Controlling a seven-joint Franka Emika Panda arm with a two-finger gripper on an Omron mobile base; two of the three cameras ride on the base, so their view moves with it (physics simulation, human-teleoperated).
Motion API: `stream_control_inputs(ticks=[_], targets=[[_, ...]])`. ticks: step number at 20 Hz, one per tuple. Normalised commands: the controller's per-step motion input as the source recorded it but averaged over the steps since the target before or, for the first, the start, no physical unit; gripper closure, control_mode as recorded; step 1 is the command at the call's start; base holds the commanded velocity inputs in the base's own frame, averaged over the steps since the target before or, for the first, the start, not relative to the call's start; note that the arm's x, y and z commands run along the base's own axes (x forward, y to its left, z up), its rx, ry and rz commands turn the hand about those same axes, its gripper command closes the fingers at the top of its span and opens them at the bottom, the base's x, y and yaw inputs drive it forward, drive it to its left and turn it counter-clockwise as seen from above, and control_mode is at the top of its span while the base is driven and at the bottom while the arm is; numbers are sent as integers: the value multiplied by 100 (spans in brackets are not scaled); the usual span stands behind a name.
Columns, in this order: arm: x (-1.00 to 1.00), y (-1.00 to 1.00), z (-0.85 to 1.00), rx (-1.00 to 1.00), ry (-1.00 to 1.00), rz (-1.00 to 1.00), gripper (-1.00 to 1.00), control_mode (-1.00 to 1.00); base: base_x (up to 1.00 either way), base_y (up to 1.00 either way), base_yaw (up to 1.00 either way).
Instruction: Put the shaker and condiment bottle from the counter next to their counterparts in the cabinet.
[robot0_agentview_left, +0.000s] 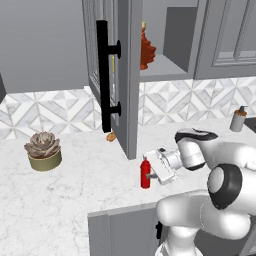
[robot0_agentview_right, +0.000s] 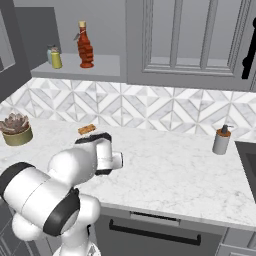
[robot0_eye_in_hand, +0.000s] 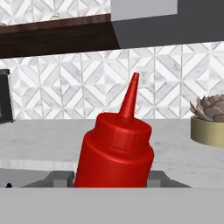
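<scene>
The condiment bottle (robot0_agentview_left: 145, 175), bright red with a pointed nozzle, stands upright on the white marble counter (robot0_agentview_left: 75, 190) near its front edge. My gripper (robot0_agentview_left: 150, 176) reaches it from the right, and its fingers are closed on the bottle's body. In the hand view the condiment bottle (robot0_eye_in_hand: 114, 151) sits close up between the finger tips. The cabinet door (robot0_agentview_left: 129, 75) with the black bar handle (robot0_agentview_left: 103, 75) hangs open above. On the cabinet shelf (robot0_agentview_right: 105, 67) stand the dark orange-red leaf-shaped bottle (robot0_agentview_right: 85, 47) and a small yellow-olive shaker (robot0_agentview_right: 56, 59).
A potted succulent (robot0_agentview_left: 44, 150) sits at the counter's left. A grey pump dispenser (robot0_agentview_right: 221, 140) stands at the right by the wall. A small brown item (robot0_agentview_right: 87, 130) lies near the backsplash. The open door's lower edge hangs just behind and left of the red bottle.
</scene>
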Motion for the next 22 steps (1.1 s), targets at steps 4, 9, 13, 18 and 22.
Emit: stream_control_inputs(ticks=[4,9,13,18,22], targets=[[-31,-18,93,9,0,-34,100,-100,0,0,0],[-2,-27,80,1,2,-37,100,-100,0,0,0],[0,-20,80,0,7,-31,100,-100,0,0,0],[0,-23,85,0,14,-30,100,-100,0,0,0],[0,-23,81,-5,17,-28,100,-100,0,0,0]])
